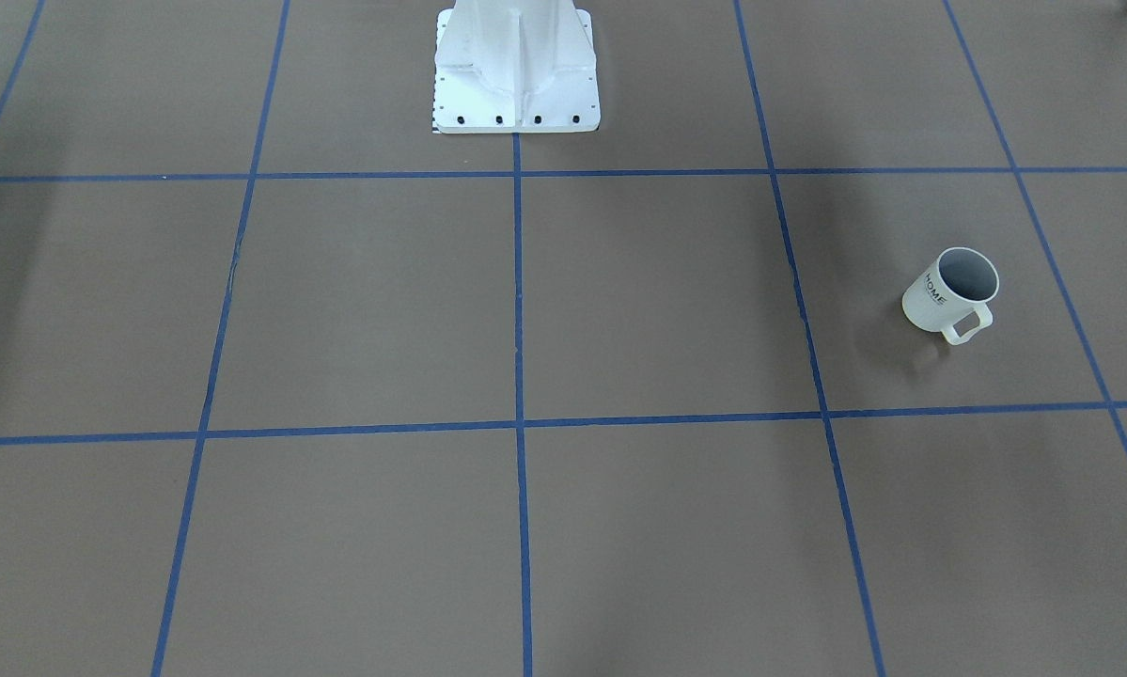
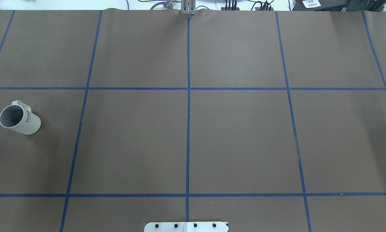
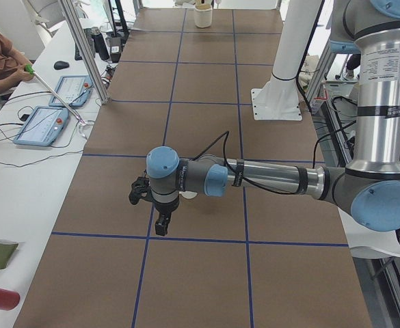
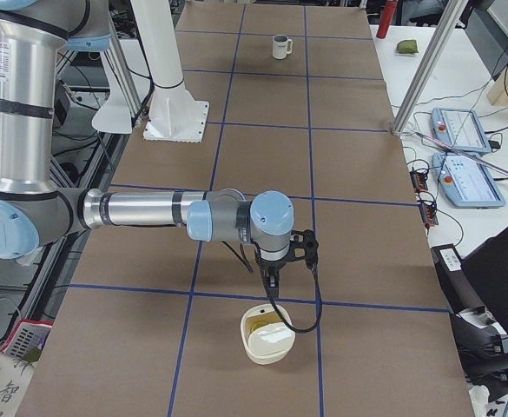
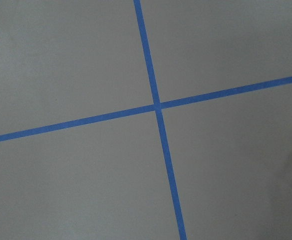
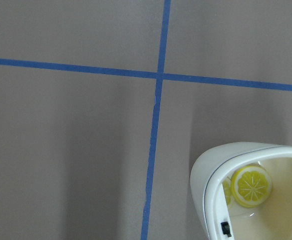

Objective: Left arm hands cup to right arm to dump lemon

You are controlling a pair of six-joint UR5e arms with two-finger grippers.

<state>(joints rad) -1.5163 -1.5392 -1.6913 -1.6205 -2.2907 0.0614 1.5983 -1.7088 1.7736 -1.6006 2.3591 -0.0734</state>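
Overhead exterior: cylindrical white cup (image 2: 26,123)

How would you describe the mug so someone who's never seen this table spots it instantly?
On the brown table gridded with blue tape, go to the end on the robot's left, middle row of squares. The cup stands there: white, smooth, grey inside. Its black "HOME" lettering and squarish handle set it apart from the white container holding the lemon at the opposite end.
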